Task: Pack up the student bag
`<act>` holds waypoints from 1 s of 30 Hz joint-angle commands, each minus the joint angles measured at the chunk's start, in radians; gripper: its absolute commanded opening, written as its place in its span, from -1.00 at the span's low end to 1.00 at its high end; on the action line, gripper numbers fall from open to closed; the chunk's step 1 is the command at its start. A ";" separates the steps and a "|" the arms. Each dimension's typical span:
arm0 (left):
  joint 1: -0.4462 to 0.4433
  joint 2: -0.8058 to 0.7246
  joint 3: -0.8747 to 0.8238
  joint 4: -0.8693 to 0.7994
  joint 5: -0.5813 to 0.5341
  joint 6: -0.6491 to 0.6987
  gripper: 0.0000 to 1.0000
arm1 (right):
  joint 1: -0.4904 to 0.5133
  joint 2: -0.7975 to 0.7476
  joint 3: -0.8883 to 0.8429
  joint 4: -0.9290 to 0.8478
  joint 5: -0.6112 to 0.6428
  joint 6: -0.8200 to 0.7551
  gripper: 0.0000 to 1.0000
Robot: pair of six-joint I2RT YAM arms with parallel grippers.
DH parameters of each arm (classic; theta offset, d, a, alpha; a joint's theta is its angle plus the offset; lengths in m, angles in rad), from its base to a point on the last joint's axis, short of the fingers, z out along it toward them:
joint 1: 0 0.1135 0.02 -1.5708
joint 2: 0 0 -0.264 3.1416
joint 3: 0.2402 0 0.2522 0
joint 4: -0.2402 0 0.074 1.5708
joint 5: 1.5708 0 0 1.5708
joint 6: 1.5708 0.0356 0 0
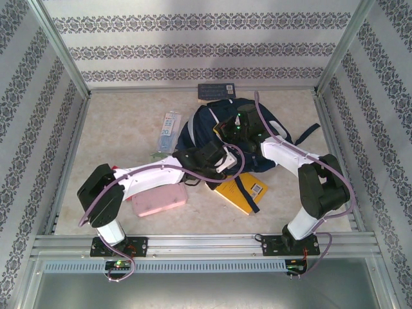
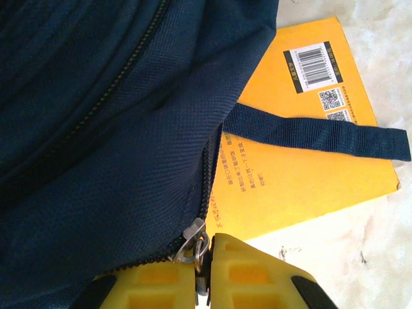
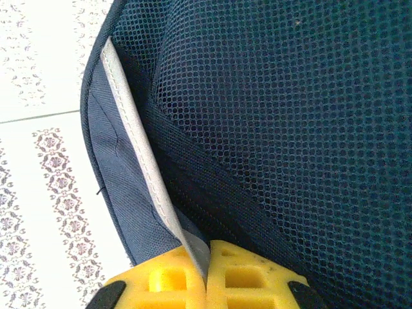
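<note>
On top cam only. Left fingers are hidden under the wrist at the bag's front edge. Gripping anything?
Observer: Yes. On the left wrist camera, the left gripper is pinched on the metal zipper pull of the backpack, right beside the yellow book.
Operator: And the right one, up on top of the bag?
Observer: On the right wrist camera, the right gripper is shut on a grey trim strip along the backpack's edge, next to a dark mesh panel.
</note>
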 commanded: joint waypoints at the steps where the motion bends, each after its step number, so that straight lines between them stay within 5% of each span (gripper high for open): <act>1: -0.060 0.037 0.064 0.079 0.060 0.015 -0.77 | 0.010 -0.011 0.036 0.192 0.065 0.064 -1.00; 11: -0.080 0.103 0.126 0.028 0.012 0.020 -0.85 | 0.008 0.014 0.063 0.183 0.032 0.071 -1.00; 17: -0.077 0.032 0.097 -0.047 -0.058 0.152 -1.00 | -0.036 0.042 0.130 -0.009 -0.089 -0.146 -1.00; 22: -0.034 -0.084 0.025 -0.081 -0.015 0.236 -1.00 | -0.065 0.107 0.132 -0.067 -0.255 -0.275 -0.25; 30: 0.088 -0.182 -0.031 -0.177 0.100 0.303 -1.00 | -0.075 0.183 0.240 -0.278 -0.423 -0.580 0.13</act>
